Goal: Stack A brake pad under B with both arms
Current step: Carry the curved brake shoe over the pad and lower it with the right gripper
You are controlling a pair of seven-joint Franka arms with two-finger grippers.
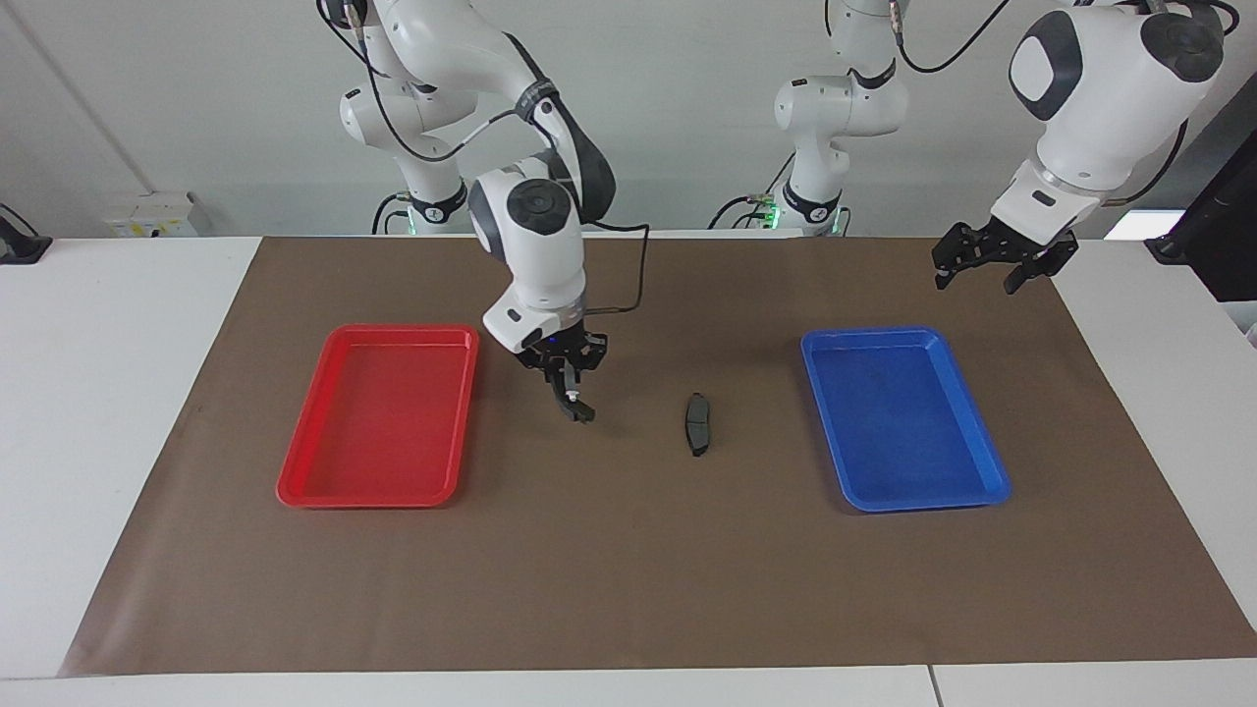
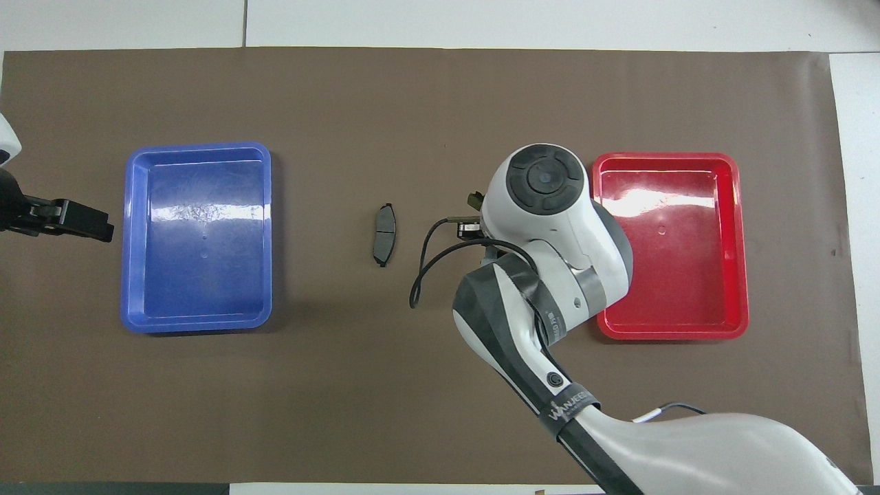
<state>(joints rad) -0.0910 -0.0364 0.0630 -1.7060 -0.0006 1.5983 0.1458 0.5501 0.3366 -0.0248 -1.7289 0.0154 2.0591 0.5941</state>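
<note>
Matte dark-grey, the short flat brake pad (image 1: 697, 423) lies on the brown paper sheet (image 1: 628, 579) covering the bench, between the red plastic tray (image 1: 295, 469) and the blue plastic tray (image 1: 987, 462), its long axis running toward and away from the robots. The right end effector (image 1: 567, 385) pinches the longer black crescent brake pad (image 1: 577, 408), which hangs end-down over the sheet between the red tray and the grey pad. The left end effector (image 1: 991, 269), spread, waits over the sheet's edge past the blue tray.
</note>
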